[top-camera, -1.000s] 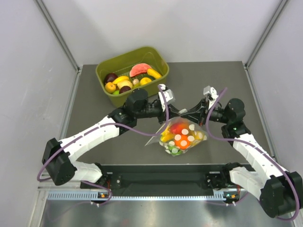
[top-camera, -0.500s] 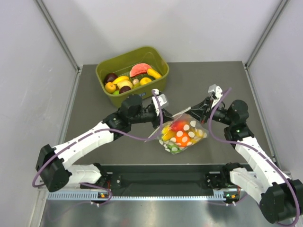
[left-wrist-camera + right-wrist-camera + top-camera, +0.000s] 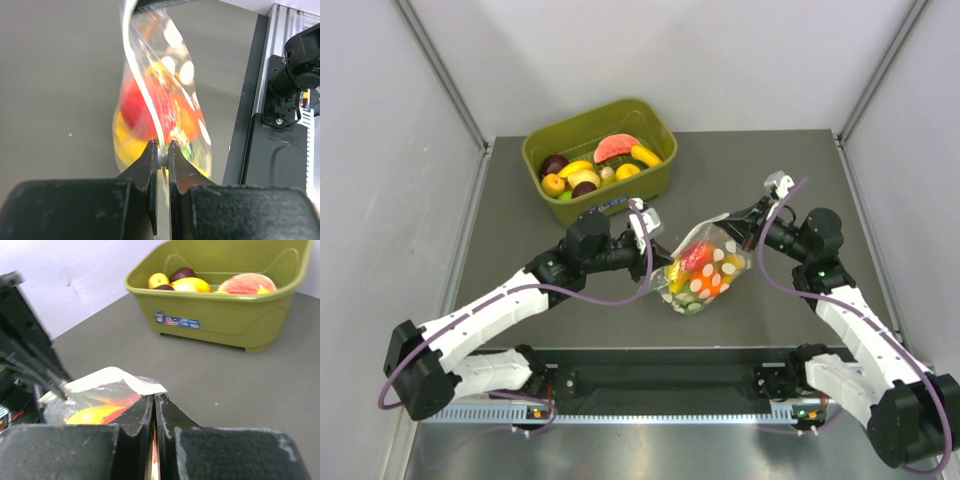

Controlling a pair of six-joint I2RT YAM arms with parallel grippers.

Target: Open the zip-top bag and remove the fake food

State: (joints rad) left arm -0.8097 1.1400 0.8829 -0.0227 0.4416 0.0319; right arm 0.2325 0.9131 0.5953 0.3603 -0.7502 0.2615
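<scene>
Closest in, both grippers are pinched shut on the zip-top bag (image 3: 705,270). The left gripper (image 3: 160,155) clamps its edge at the bag's 8 o'clock, the right gripper (image 3: 154,405) nips the white top strip at 1 o'clock. The bag's slung between them mid-table with the fake food (image 3: 695,262) bunched inside. My worry: slippery film sliding out of a pinch — or both layers caught together, so the zip never parts. The olive tub (image 3: 650,185) sits well apart at 11 o'clock.
</scene>
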